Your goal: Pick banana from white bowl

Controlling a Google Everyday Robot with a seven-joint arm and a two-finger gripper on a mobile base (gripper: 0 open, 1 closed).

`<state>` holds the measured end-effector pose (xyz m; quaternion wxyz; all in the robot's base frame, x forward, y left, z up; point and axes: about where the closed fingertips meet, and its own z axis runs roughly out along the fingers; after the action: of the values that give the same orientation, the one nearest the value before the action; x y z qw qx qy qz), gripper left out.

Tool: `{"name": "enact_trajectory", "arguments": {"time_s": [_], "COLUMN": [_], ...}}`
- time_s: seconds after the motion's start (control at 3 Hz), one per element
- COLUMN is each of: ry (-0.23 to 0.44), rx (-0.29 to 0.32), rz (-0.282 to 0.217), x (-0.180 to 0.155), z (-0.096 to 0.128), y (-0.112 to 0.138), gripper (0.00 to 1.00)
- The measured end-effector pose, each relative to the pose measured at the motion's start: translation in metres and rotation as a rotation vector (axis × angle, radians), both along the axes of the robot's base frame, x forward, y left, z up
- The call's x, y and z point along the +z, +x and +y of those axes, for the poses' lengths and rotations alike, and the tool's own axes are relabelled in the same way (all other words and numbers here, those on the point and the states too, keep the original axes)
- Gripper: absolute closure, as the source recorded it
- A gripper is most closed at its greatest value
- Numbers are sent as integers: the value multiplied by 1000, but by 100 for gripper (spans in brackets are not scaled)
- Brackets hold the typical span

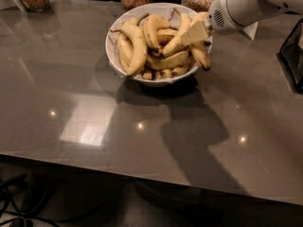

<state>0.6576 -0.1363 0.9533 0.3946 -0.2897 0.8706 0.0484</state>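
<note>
Yellow, thick and brown-speckled, the banana leans over the right rim of the white bowl, its blackened tip hanging outside above the counter. My gripper sits against its upper part; whether it has clamped I cannot tell.

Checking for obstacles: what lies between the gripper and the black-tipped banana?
Nothing visible in the camera view: the gripper is at the rim of the white bowl, just above that banana.

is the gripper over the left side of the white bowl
No, the gripper is at the right side of the white bowl in the camera view, close to its rim.
</note>
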Motion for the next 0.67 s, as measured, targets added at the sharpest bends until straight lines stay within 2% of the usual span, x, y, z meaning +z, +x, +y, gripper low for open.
{"name": "enact_trajectory", "arguments": {"time_s": [0.67], "ry": [-7], "rx": [-1], "rz": [42], "x": [-5], "z": [5], "y": [-3], "gripper": [88]}}
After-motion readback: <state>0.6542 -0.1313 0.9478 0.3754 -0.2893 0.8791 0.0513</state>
